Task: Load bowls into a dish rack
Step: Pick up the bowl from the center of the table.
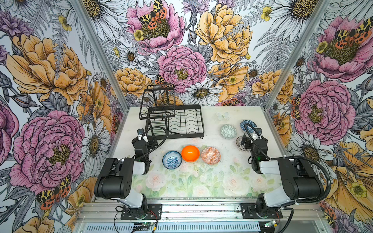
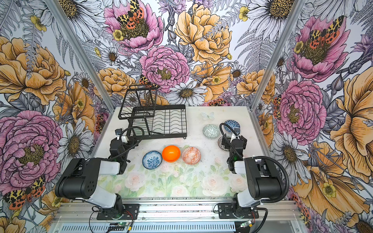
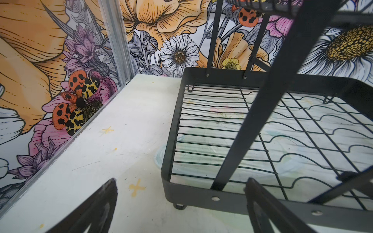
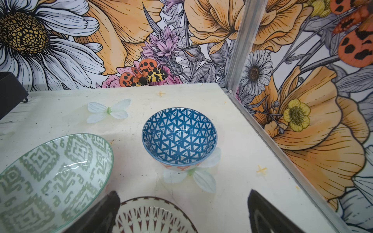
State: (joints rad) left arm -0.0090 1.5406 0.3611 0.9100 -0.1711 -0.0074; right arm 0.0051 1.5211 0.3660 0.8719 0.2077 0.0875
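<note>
The dish rack (image 1: 181, 123), black wire with wavy slot wires and a raised basket tier, is set at the far left corner of the worktop (image 1: 222, 167). Three round bowls are lined up mid-worktop: the blue-white floral bowl (image 1: 172, 160), the glossy orange bowl (image 1: 190, 153) and the orange-white bowl (image 1: 210, 155). Near the right edge are grouped the pale green bowl (image 1: 228, 131), the dark blue geometric bowl (image 4: 179, 135) and the black-white lattice bowl (image 4: 153, 217). The left end effector (image 3: 181, 179) is spread wide and empty at the rack's near corner. The right end effector (image 4: 183, 191), equally wide and empty, is poised over the lattice bowl.
</note>
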